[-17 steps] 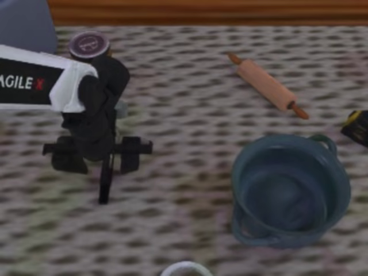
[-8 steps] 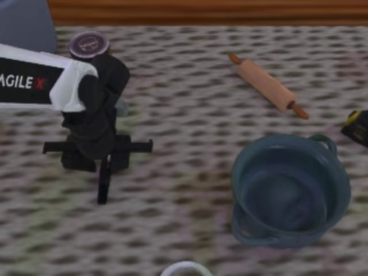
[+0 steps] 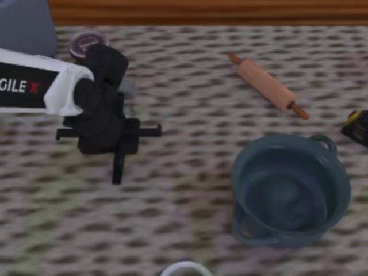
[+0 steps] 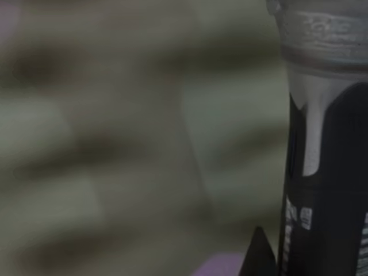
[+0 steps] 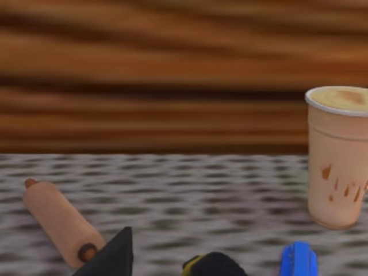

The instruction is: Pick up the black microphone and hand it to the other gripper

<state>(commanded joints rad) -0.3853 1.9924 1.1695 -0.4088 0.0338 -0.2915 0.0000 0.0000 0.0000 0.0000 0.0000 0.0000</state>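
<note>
The black microphone point(image 3: 118, 168) hangs in my left gripper point(image 3: 119, 140) at the table's left, above the woven cloth. Its black handle sticks out toward the front edge and its silver-grey head point(image 3: 126, 89) points toward the back. My left gripper is shut on the microphone's handle. In the left wrist view the microphone point(image 4: 328, 172) fills the picture's side, with one black fingertip point(image 4: 261, 259) pressed beside it. My right gripper is outside the top view; only a black tip of it point(image 5: 118, 256) shows in the right wrist view, near the rolling pin.
A tan rolling pin point(image 3: 267, 85) lies at the back right. A blue-grey two-handled pot point(image 3: 290, 190) stands front right. A purple-lidded jar point(image 3: 86, 41) sits behind the left arm. A black-and-yellow object point(image 3: 357, 126) is at the right edge. A tan cup point(image 5: 339, 155) stands nearby.
The left gripper's fingers closed on the microphone's handle, then raised it off the cloth and carried it slightly toward the back and right. The right arm has not moved.
</note>
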